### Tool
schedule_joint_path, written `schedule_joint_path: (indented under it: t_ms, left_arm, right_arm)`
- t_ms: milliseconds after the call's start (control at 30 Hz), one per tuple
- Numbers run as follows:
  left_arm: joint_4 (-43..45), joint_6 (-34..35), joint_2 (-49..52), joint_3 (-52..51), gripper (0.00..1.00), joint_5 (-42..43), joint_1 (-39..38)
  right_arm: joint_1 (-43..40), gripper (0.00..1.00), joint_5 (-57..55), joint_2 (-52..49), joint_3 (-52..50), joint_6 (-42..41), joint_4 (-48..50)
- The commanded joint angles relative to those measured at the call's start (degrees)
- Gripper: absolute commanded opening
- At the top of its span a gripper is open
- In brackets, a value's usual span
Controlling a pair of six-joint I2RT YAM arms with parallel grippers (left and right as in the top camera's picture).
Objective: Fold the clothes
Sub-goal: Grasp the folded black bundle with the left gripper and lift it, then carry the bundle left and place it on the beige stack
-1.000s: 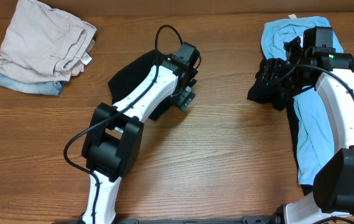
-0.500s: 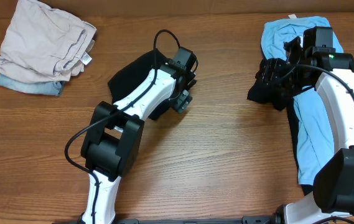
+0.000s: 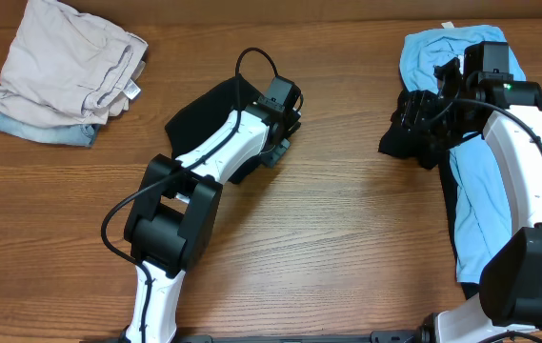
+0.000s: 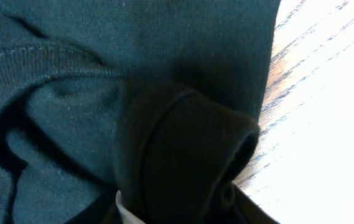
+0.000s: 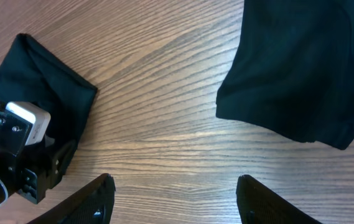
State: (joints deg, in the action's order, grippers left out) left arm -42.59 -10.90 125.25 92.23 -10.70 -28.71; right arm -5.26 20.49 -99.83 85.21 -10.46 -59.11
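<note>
A black garment (image 3: 204, 110) lies crumpled at the table's middle, also seen as dark cloth (image 4: 102, 62) filling the left wrist view. My left gripper (image 3: 276, 143) is down at its right edge, and a bunched fold (image 4: 183, 155) sits between the closing jaws. My right gripper (image 5: 177, 205) hangs open over bare wood, nothing between its fingers (image 5: 96, 199). From above it (image 3: 415, 119) hovers by a second black garment (image 3: 394, 143), which lies beside a light blue garment (image 3: 475, 205) under the right arm.
A folded beige garment (image 3: 66, 62) is stacked on a folded pale blue one (image 3: 47, 131) at the back left. The wooden table (image 3: 347, 248) shows bare between the two arms. The right wrist view shows the left arm's wrist (image 5: 15, 149) on the middle black garment (image 5: 33, 93).
My left gripper has dropped onto the black garment's right edge and is closing its jaws on a fold. The right arm has stayed still.
</note>
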Motion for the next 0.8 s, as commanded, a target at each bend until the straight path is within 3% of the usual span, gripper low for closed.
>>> schedule_joint_path:
  t_ms: [0,300,533,767]
  left_arm:
    - [0.5,-0.1,0.1,-1.6,0.34,-0.4,1.1]
    - [2.6,1.6,0.1,-1.7,0.04,-0.5,2.6]
    - [-2.0,6.3,-0.5,4.3,0.04,-3.2,5.8]
    - [-19.2,6.4,-2.0,26.8,0.04,-3.2,11.7]
  right_arm:
    - [-0.1,0.66,-0.6,-0.3,-0.1,0.5,-0.1]
    - [-0.1,0.66,-0.6,-0.3,-0.1,0.5,-0.5]
    - [-0.1,0.66,-0.6,-0.3,-0.1,0.5,-0.7]
    - [-0.1,0.66,-0.6,-0.3,-0.1,0.5,-0.6]
